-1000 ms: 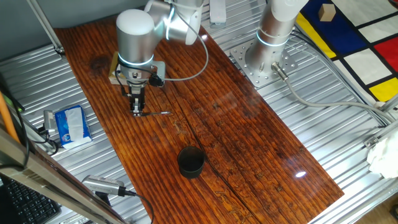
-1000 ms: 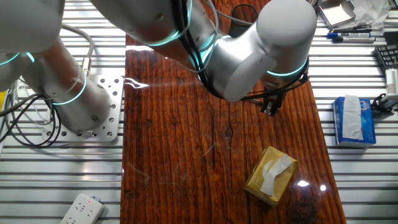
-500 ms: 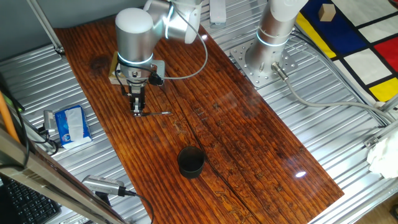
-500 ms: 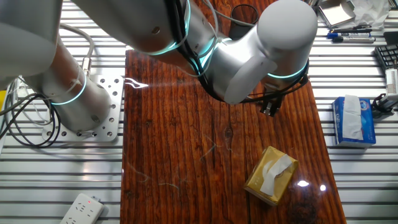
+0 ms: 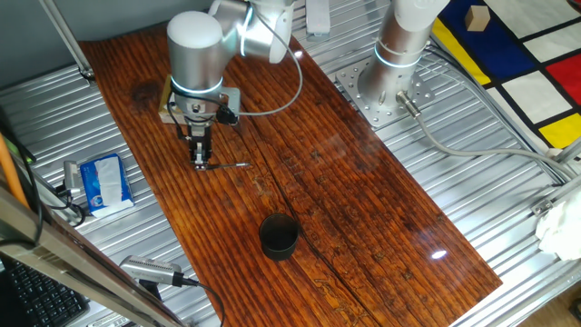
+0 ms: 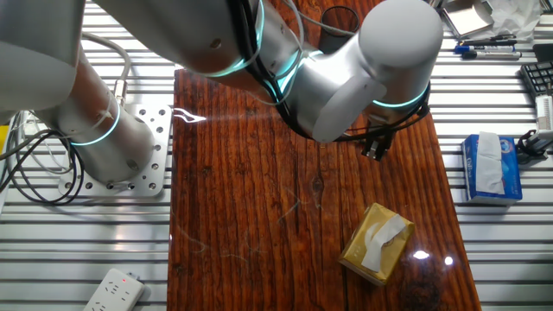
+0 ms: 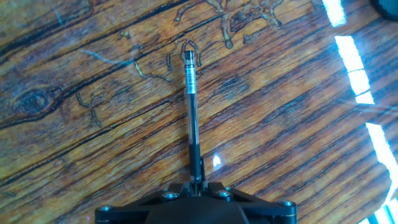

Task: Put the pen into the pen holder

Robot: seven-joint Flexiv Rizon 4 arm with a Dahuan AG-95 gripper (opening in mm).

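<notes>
The pen (image 5: 232,165) is a thin dark stick held in my gripper's jaws. In the hand view the pen (image 7: 191,106) runs straight away from my gripper (image 7: 197,182), whose jaws are shut on its near end. I cannot tell whether the pen is touching the wood or is just above it. The pen holder (image 5: 279,235), a short black cup, stands upright nearer the table's front, well apart from the gripper. In the other fixed view the gripper (image 6: 373,150) shows below the arm's big joint, and the pen is hidden, but the holder shows in part behind the arm.
A yellowish-tan box (image 6: 376,244) lies near the table's edge. A blue tissue pack (image 5: 102,182) and a silver tool with a cable (image 5: 152,271) lie off the wood on the metal bench. The arm's base plate (image 5: 381,91) is at the back.
The arm's wrist has shifted very slightly. The gripper stays shut on the pen's end at the same spot.
</notes>
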